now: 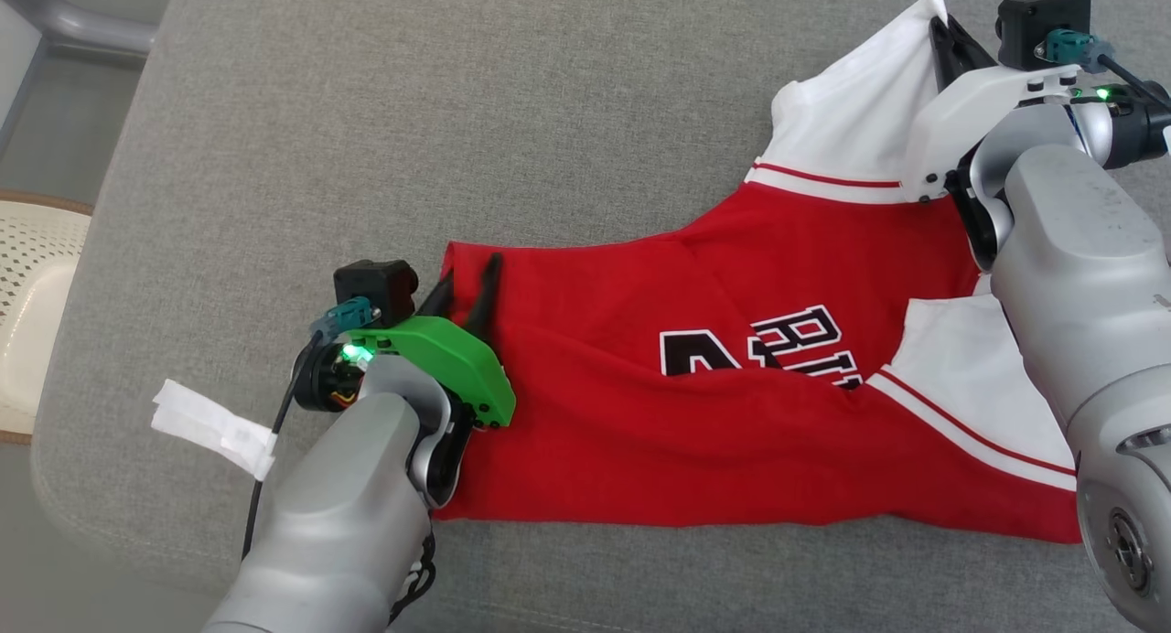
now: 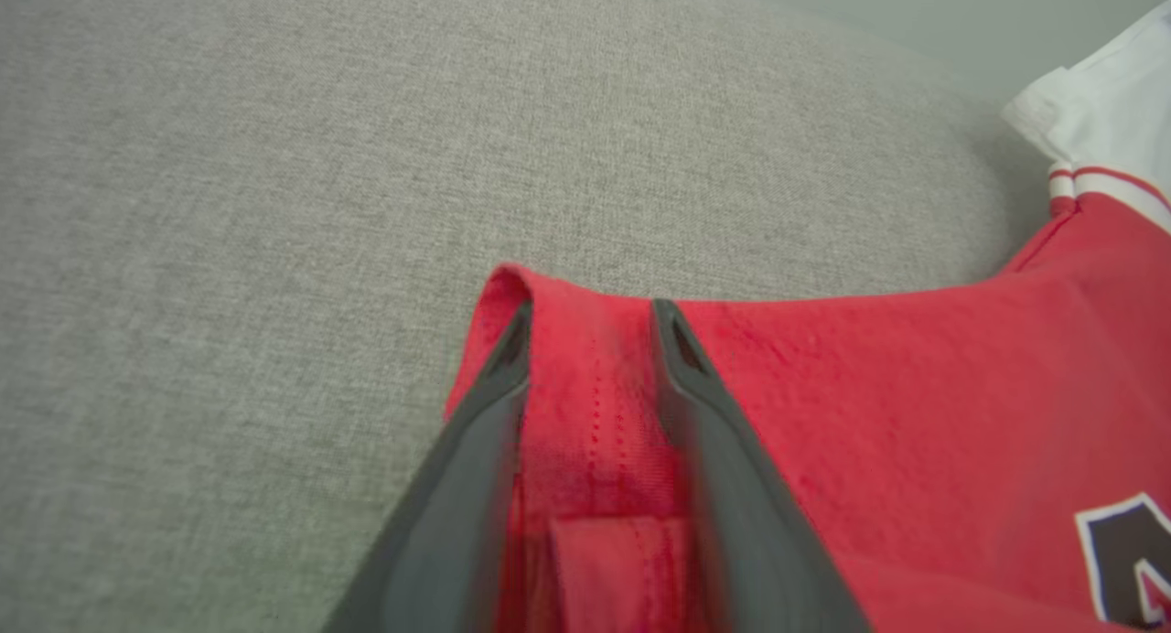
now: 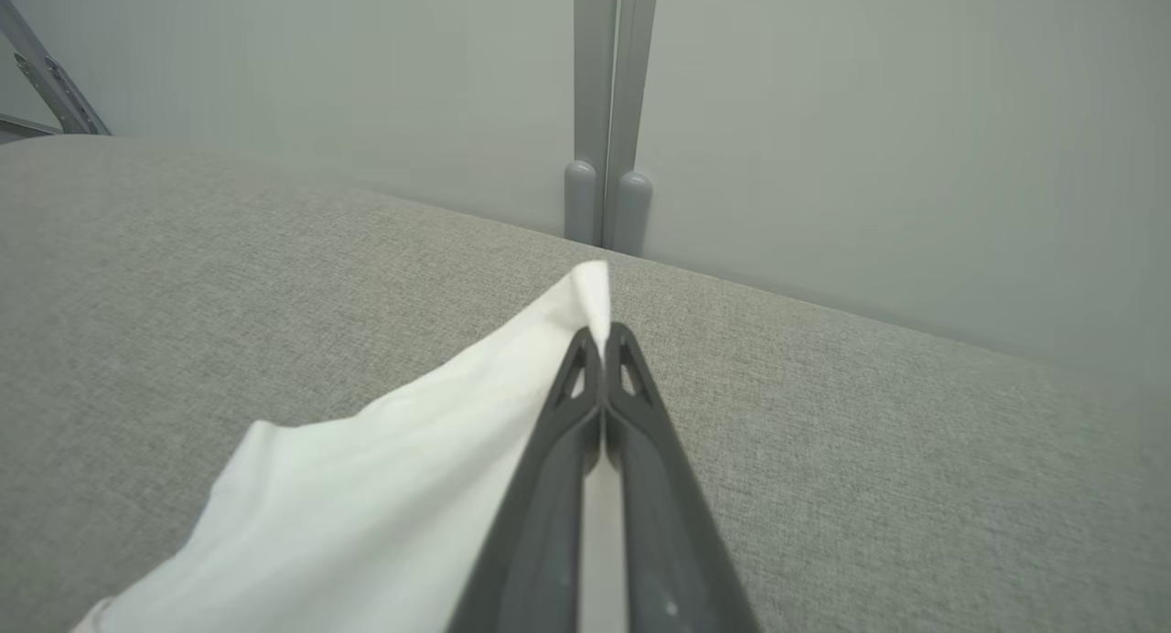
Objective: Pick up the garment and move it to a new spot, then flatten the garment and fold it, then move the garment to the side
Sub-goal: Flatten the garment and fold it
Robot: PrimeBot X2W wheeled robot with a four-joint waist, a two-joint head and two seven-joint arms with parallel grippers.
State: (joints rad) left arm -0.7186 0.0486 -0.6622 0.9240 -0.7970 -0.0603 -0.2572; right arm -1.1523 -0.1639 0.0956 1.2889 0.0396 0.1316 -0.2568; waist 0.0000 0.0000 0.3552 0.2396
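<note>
**Surface.** Grey woven upholstered cushion (image 1: 457, 112), broad and flat, with a pale grey panelled wall behind its far edge.

**Item.** Red knit jersey garment with white sleeves, red-striped cuffs and black, white-outlined lettering (image 1: 732, 432). It lies on the right half of the cushion. The lower side runs along the near edge, the hem end sits about mid-cushion, and one white sleeve reaches toward the far right corner. A diagonal fold crosses the chest and hides part of the lettering. The second white sleeve lies doubled over near the right edge.

**Left gripper** (image 1: 471, 272), green-shelled, is at the far corner of the hem. Its jaws stand apart with a strip of hem lying loose between them (image 2: 593, 313); nothing is pinched.

**Right gripper** (image 1: 938, 25), white-shelled, is at the tip of the far sleeve. Its jaws are pressed together on the white corner of the garment (image 3: 599, 336), drawing it out to a point.

**Step, as judged.** Flattening, with the spread only partly done.

**Handling notes.**
- Close the left fingers on the hem. A sideways shift would likely ruck the corner.
- Lower the sleeve tip onto the cushion under light tension before letting go, so that it does not spring back.
- Take the chest fold and the doubled near sleeve next, pulling outward from the edges.
- Thin knit of this kind probably slides little on the woven cover, so lifting should work better than dragging.
</note>
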